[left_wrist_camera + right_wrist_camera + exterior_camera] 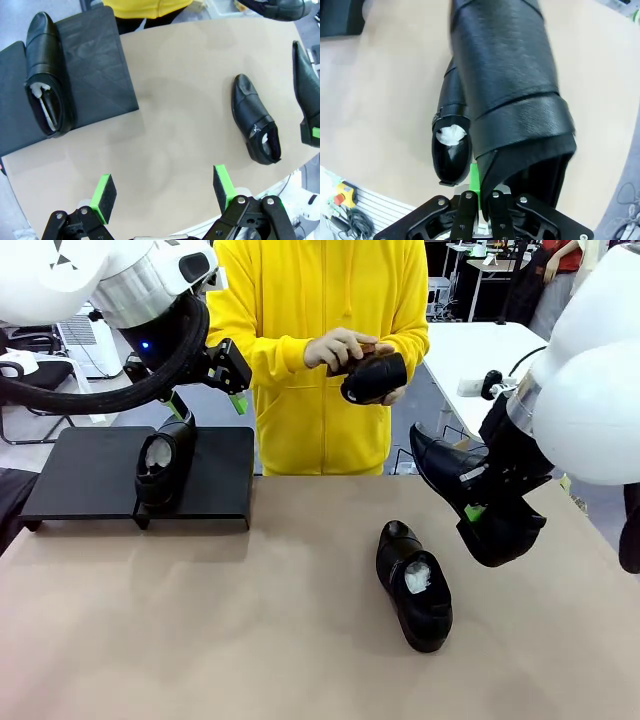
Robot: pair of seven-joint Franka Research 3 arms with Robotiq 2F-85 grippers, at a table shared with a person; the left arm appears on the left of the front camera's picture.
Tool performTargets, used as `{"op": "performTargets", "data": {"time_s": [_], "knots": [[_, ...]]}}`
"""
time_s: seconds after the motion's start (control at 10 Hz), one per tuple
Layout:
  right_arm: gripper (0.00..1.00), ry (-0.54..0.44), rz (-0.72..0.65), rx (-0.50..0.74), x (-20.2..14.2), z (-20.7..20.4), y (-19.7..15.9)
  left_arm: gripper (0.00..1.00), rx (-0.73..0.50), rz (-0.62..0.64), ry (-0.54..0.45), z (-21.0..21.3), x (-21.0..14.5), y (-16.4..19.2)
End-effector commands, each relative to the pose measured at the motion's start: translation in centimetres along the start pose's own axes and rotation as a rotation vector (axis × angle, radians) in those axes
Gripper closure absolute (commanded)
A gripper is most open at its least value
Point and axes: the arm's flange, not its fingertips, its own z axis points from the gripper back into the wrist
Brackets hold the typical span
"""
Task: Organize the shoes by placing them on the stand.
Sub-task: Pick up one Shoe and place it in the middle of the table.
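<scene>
One black shoe (163,462) with white paper inside lies on the matte-black stand (85,475) at the far left. My left gripper (207,405) hangs open just above it; in its wrist view the green pads (104,192) stand wide apart, with the same shoe (47,75) on the stand (95,65). My right gripper (478,508) is shut on the heel rim of a second shoe (450,475), lifted and tilted at the right; up close that shoe (505,75) hangs from the gripper (480,195). A third shoe (413,585) lies on the table.
Across the table a person in a yellow hoodie holds another black shoe (375,375) in both hands with a brown brush (365,348) on top. The beige tabletop (200,620) spreads wide between the stand and the lying shoe (256,120).
</scene>
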Motion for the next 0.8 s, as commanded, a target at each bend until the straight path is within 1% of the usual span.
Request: {"op": "performTargets", "data": {"time_s": [0.0,0.1,0.2,0.3,0.4,0.5,0.6,0.7], "knots": [[1.00,-0.045,0.047,0.086,0.3,-0.7,3.9,0.00,0.000,0.000,0.000,0.0,0.0,0.0],[1.00,-0.021,0.198,0.174,0.6,-3.2,13.6,0.00,0.055,0.162,-0.082,2.6,-1.8,4.8],[1.00,-0.016,0.206,0.193,0.7,-3.4,14.2,0.00,0.058,0.173,-0.092,2.9,-2.0,5.1],[1.00,-0.004,0.226,0.243,0.9,-4.3,16.2,0.00,0.067,0.199,-0.116,3.6,-2.4,5.7],[1.00,0.055,0.268,0.307,0.7,-5.5,18.4,0.00,0.073,0.228,-0.144,4.3,-2.8,6.3],[1.00,0.120,0.307,0.341,0.7,-6.7,19.9,0.00,0.087,0.252,-0.162,4.7,-3.0,6.5],[1.00,0.118,0.301,0.346,1.1,-7.8,20.5,0.00,0.054,0.199,-0.101,4.6,-1.5,6.6],[1.00,0.129,0.270,0.375,2.0,-9.8,20.7,0.00,0.054,0.199,-0.101,4.6,-1.5,6.6]]}}
